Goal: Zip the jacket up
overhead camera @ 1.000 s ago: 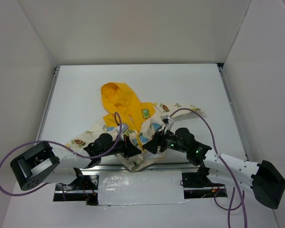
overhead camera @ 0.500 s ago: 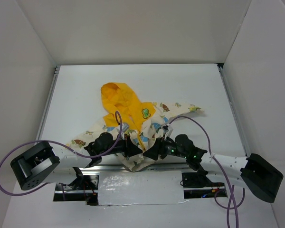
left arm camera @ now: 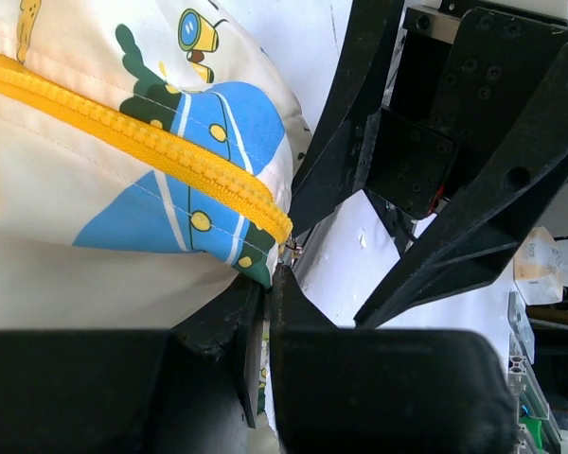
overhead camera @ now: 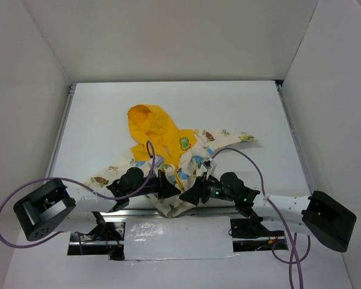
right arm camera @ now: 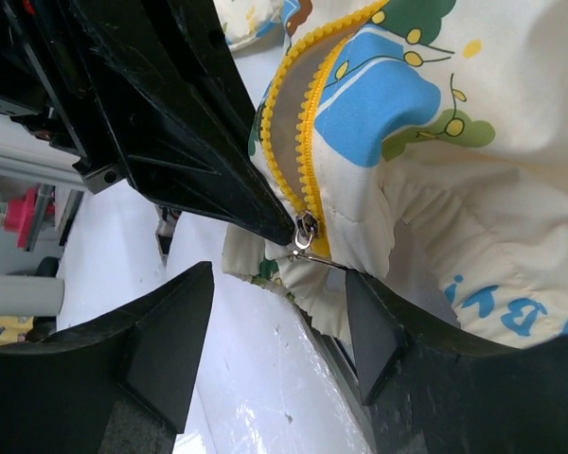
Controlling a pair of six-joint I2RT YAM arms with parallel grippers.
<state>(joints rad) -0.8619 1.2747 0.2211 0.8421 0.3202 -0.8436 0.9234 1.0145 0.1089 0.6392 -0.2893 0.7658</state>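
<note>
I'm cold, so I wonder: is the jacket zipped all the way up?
No, the slider sits low on the jacket, teeth apart above it.

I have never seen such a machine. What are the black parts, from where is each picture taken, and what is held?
These are two robot arms fixed at the near edge of a white table. One picture looks down from above. The other two come from a camera on each wrist, so each arm's own black fingers show up close. On the table lies a child's jacket, cream with cartoon prints and a yellow hood. The left pincer is shut on the jacket's bottom edge, beside the end of the yellow zipper. The right pincer is open, with the small metal zipper slider just in front of the gap between its fingers, not gripped yet.
</note>
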